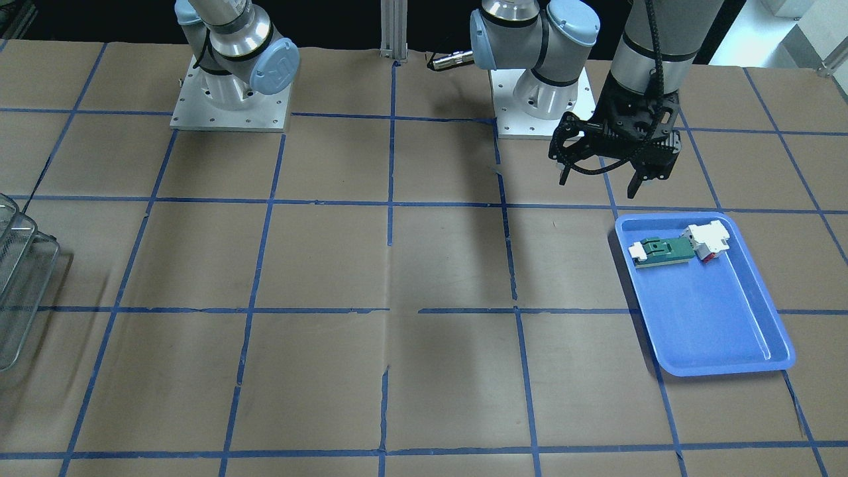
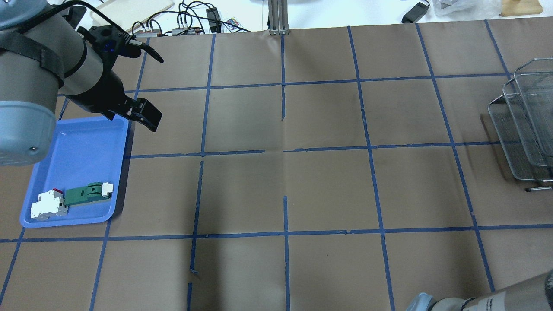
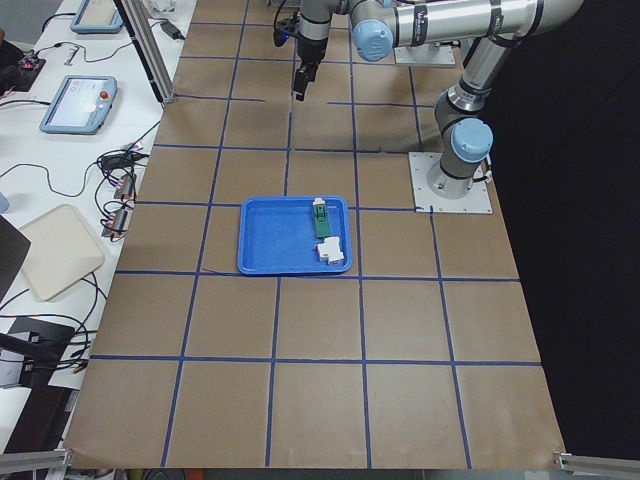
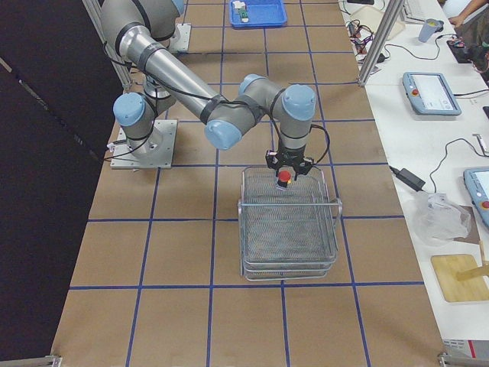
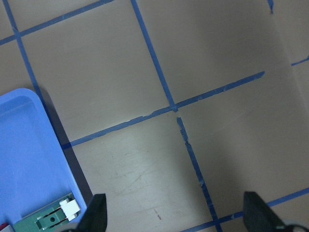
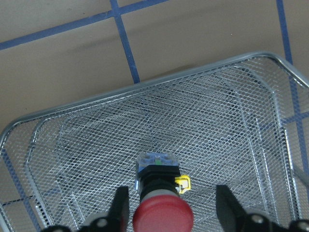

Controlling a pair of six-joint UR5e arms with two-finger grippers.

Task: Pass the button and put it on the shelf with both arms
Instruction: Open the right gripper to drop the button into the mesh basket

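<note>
Two containers on the bench: a wire-mesh shelf with the button, and a blue tray with a circuit part.
The red-capped button is over the top tier's mesh near one end of the shelf, with its black body and yellow spot below the cap. The right gripper straddles it, released. One finger is just beside the cap and a clear gap shows on the other side. Whether the button rests on the mesh I cannot tell. The tray holds a green board joined to a white-and-red block, both at its robot-side end. The left gripper hangs raised above the bench, spread wide and empty, apart from the tray.
</note>
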